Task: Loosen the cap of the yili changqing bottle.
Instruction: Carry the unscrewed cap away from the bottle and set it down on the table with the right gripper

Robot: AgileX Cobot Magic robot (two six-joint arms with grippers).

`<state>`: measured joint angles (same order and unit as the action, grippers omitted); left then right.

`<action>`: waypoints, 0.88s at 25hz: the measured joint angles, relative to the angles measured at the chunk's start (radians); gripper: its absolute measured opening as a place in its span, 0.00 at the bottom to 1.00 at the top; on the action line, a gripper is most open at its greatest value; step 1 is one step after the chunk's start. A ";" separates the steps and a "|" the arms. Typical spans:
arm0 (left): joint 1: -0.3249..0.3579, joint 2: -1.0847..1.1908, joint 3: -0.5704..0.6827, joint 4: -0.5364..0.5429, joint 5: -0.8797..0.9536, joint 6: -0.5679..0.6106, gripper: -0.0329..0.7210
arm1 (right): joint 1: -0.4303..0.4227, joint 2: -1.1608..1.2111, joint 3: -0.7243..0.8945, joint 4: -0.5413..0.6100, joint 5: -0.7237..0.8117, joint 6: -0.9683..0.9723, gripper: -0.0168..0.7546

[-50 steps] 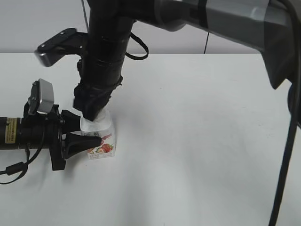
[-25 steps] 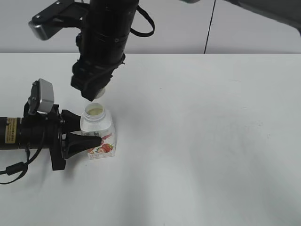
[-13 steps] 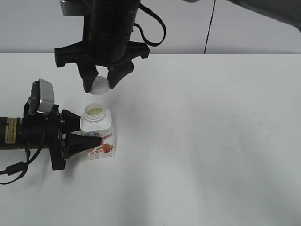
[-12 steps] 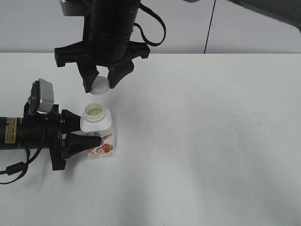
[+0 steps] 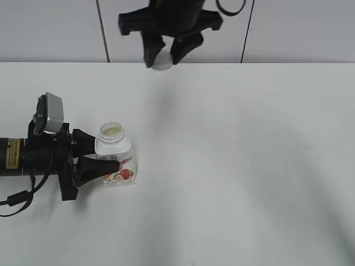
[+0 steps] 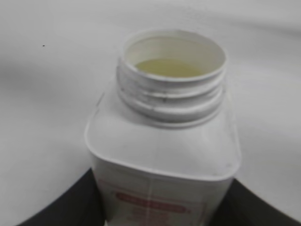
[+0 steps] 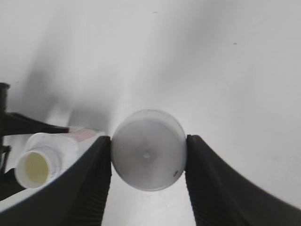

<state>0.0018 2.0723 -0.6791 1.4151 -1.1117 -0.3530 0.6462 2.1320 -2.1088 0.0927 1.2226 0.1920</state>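
White cap (image 7: 147, 149), black pincer (image 5: 164, 54), white bottle (image 5: 115, 158) with pink-red strawberry label, pale yellow contents.

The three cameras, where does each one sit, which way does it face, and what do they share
Exterior view: raised in front, looking down at a slant over the table; shows the left gripper clamped on the yili changqing bottle and the right gripper up high with the cap.
Left wrist view: on the left arm, close behind the open bottle; dark finger edges at the bottom.
Right wrist view: on the raised right arm, looking straight down; fingers pinch the cap.
Shared: the uncapped bottle appears in all three.
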 joint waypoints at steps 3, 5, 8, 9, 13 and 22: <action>0.000 0.000 0.000 0.000 0.000 0.000 0.52 | -0.093 -0.043 0.060 -0.006 0.000 -0.010 0.52; 0.000 0.000 0.000 0.000 0.000 0.000 0.52 | -0.155 -0.083 0.126 -0.008 0.000 -0.017 0.52; 0.000 0.000 0.000 0.000 0.000 0.000 0.52 | -0.244 -0.144 0.242 -0.030 0.000 -0.034 0.52; 0.000 0.000 0.000 0.000 0.000 0.000 0.52 | -0.273 -0.166 0.281 -0.047 0.000 -0.037 0.52; 0.000 0.000 0.000 0.000 0.000 0.000 0.52 | -0.368 -0.237 0.406 -0.106 0.000 -0.048 0.52; 0.000 0.000 0.000 0.000 0.000 0.000 0.52 | -0.494 -0.285 0.629 -0.132 -0.011 -0.079 0.52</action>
<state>0.0018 2.0723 -0.6791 1.4151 -1.1117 -0.3530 0.1524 1.8470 -1.4796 -0.0395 1.2117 0.1132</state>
